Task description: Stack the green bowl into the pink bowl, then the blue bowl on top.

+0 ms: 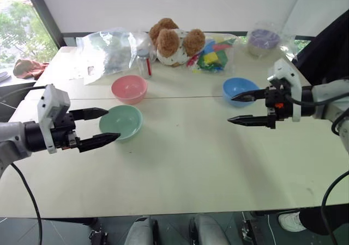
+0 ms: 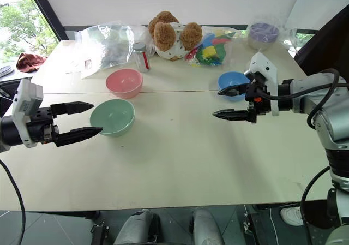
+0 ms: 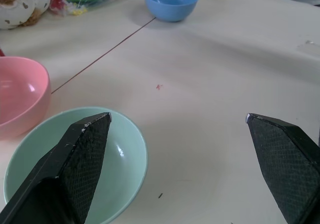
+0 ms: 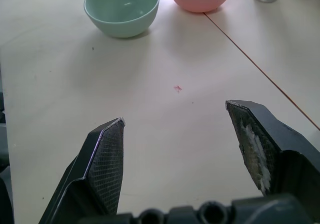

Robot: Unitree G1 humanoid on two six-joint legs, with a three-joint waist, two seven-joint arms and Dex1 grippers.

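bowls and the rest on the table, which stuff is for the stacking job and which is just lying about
For the job:
- green bowl
- pink bowl
- blue bowl

Just lying about:
- teddy bear
- clear plastic bag
- bag of coloured pieces
- small bottle
- purple-lidded tub
- reddish cloth

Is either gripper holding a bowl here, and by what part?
No. Left gripper and right gripper are open and empty; all three bowls sit untouched.
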